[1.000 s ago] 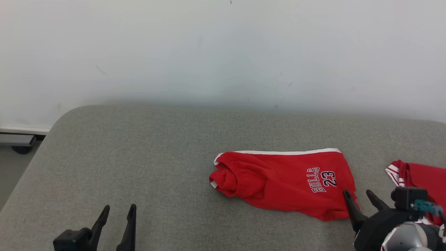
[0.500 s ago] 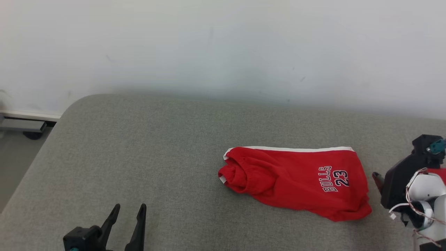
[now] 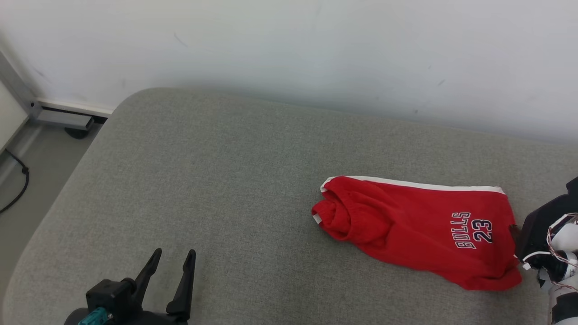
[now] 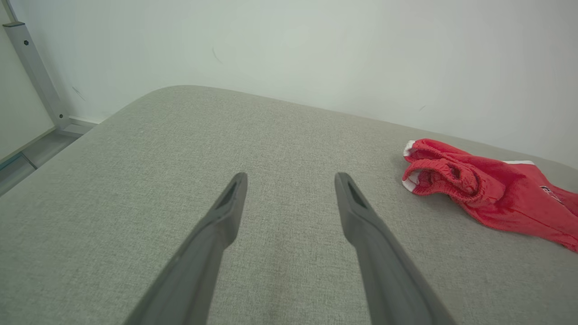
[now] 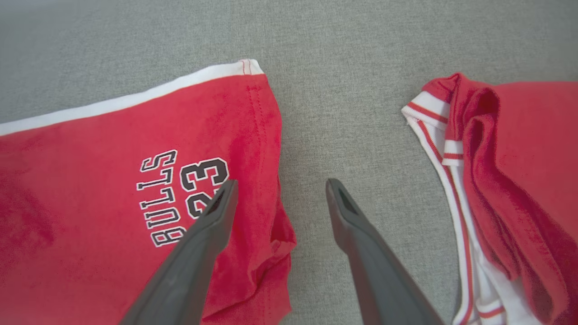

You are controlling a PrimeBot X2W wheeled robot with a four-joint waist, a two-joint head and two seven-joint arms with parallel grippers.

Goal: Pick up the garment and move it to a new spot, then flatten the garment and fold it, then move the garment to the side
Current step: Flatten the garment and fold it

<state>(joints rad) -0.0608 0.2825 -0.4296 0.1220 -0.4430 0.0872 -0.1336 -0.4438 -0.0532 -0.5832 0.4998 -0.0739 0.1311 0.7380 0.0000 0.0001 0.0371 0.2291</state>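
Left gripper [image 3: 174,255] is hovering at the head view's lower left, fingers spread and empty, while red shorts [image 3: 420,230] are lying on the grey cushion [image 3: 226,180] toward the right. Left wrist view: those fingers are pointing across the cushion, with the shorts off to the right. Right wrist view: right gripper [image 5: 281,184] is hanging spread and empty over the shorts' printed end, beside a second red garment [image 5: 519,171].

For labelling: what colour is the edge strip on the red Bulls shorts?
White edge strip on red shorts; clearest in right wrist view.
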